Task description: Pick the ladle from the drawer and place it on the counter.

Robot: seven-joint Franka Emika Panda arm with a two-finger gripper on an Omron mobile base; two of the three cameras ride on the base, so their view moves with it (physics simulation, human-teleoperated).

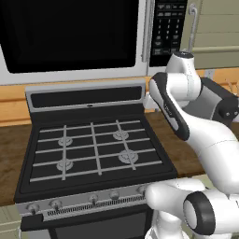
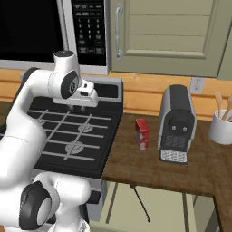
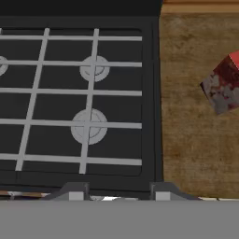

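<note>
The end effector (image 2: 80, 108) hangs above the right side of the black stove (image 2: 68, 136), its fingertips (image 3: 74, 191) standing apart with nothing between them. From the right base camera, the drawer (image 2: 149, 206) juts out open below the bench (image 2: 149, 165), a thin dark ladle (image 2: 141, 204) lying inside. A red carton (image 2: 142, 133) stands on the bench beside a coffee machine (image 2: 177, 123). The left base camera adds the microwave (image 1: 70, 37).

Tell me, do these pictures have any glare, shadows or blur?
Left base view: flat even light, no glare on the stove. Right base view: the coffee machine and red carton cast only faint shadows on the counter. Hand view: the carton looks coarse and blurry.
</note>
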